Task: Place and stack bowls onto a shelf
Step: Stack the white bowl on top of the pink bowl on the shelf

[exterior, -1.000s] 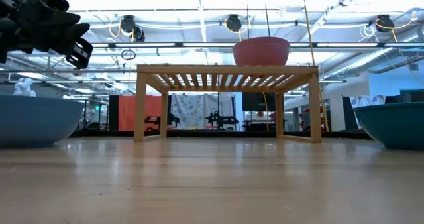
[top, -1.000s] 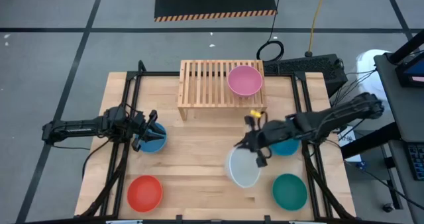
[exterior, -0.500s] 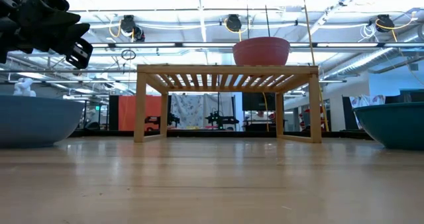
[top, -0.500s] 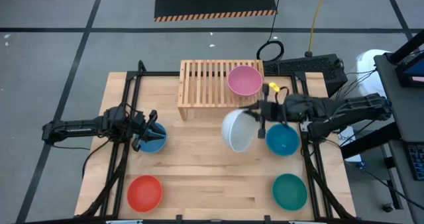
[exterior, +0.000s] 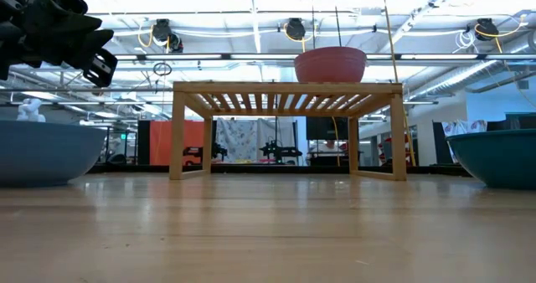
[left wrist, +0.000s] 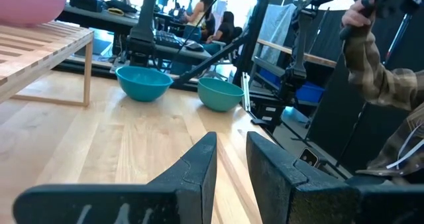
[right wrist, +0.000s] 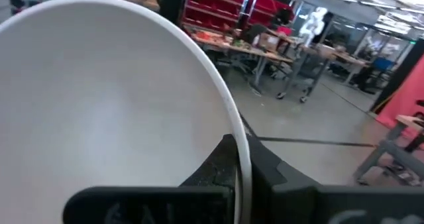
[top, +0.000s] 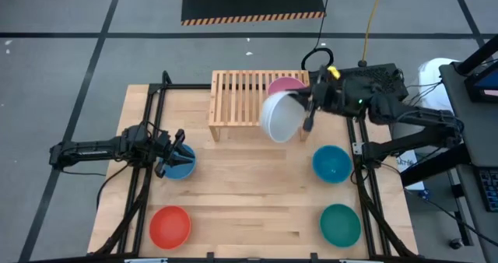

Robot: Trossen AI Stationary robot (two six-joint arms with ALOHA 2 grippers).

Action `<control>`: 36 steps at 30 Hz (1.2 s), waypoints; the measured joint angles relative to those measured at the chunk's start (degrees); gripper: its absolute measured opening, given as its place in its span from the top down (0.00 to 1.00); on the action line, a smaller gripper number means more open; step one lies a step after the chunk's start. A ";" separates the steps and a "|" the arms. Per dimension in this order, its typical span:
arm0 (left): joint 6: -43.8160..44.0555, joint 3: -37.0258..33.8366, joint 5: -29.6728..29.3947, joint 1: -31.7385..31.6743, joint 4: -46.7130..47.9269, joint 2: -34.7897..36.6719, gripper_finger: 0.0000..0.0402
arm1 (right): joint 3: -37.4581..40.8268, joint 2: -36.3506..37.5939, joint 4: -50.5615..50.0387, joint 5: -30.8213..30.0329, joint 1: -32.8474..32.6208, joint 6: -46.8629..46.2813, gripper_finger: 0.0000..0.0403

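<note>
The right gripper (top: 310, 112) pinches the rim of the tilted white bowl (top: 280, 116), now carried from mid-table to above the shelf (top: 237, 98) beside the pink bowl (exterior: 330, 64); only the high view shows this; the left gripper (top: 173, 159) waits, fingers parted, over a blue bowl (top: 184, 168).

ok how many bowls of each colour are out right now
blue bowls: 2
pink bowl: 1, on the shelf
white bowl: 1, held by the right tool
red bowl: 1
teal green bowl: 1
total: 6 bowls
</note>
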State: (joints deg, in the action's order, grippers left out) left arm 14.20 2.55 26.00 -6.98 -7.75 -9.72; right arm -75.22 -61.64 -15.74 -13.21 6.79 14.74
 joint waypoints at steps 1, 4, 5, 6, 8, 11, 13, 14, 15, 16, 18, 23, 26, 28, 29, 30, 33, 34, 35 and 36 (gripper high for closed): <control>0.00 0.00 0.00 0.00 0.05 -0.02 0.78 | -1.50 -0.31 -1.51 0.02 0.62 0.10 1.00; 0.00 0.00 0.00 0.02 0.11 0.00 0.78 | -6.59 -1.78 -6.67 0.02 2.57 0.98 1.00; 0.00 0.00 0.00 0.00 0.12 -0.01 0.78 | -8.36 -2.51 -8.35 0.02 3.19 1.15 1.00; 0.00 0.00 0.00 0.00 0.16 -0.01 0.78 | -10.32 -3.26 -9.91 0.02 3.87 1.21 1.00; 0.07 0.00 0.00 0.02 0.16 -0.01 0.78 | -14.05 -4.78 -13.12 0.02 5.31 1.42 1.00; 0.10 0.00 -0.01 0.01 0.17 -0.02 0.78 | -19.98 -7.55 -17.64 0.08 7.54 1.80 1.00; 0.31 0.00 0.00 0.01 0.20 -0.02 0.78 | -24.10 -9.99 -22.06 0.18 9.03 1.82 1.00; 0.32 0.00 -0.01 0.00 0.20 -0.02 0.78 | -25.98 -11.26 -23.98 0.22 9.78 1.77 1.00; 0.45 0.00 0.00 0.00 0.20 -0.02 0.78 | -27.77 -12.65 -25.60 0.25 10.55 1.58 1.00; 0.85 0.00 -0.02 0.00 0.20 -0.02 0.78 | -29.53 -13.94 -27.47 0.54 11.34 1.31 1.00; 1.32 0.00 -0.02 0.01 0.20 -0.02 0.78 | -32.71 -16.46 -31.05 2.37 13.22 1.13 1.00; 1.65 0.00 -0.01 0.01 0.22 -0.01 0.78 | -39.67 -22.34 -37.49 7.60 17.86 -0.60 1.00; 2.29 0.00 -0.02 0.00 0.24 -0.02 0.78 | -42.35 -25.13 -41.33 10.07 20.72 -1.81 1.00; 2.55 0.00 -0.01 0.00 0.26 -0.02 0.78 | -43.56 -26.54 -43.27 11.21 22.74 -2.85 1.00; 2.56 0.00 -0.01 0.01 0.27 -0.02 0.78 | -43.68 -27.03 -44.13 11.84 23.76 -3.24 1.00; 2.57 0.00 -0.01 0.01 0.37 -0.02 0.78 | -43.74 -27.45 -45.04 12.51 24.63 -3.54 1.00; 2.74 0.00 -0.02 0.00 0.70 0.00 0.78 | -43.74 -28.56 -47.72 14.81 27.60 -4.26 1.00; 2.87 0.00 0.00 0.01 0.80 -0.01 0.78 | -43.74 -28.94 -48.80 15.01 28.49 -4.89 1.00; 2.89 0.00 -0.01 0.00 0.82 0.00 0.78 | -43.75 -29.25 -49.56 15.01 29.28 -5.43 1.00; 2.89 0.00 -0.01 0.00 0.84 -0.01 0.78 | -43.76 -29.57 -50.49 14.99 30.05 -5.77 1.00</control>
State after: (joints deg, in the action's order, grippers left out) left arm 17.08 2.55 25.99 -6.98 -6.91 -9.73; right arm -118.98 -91.21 -66.22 1.78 36.84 8.98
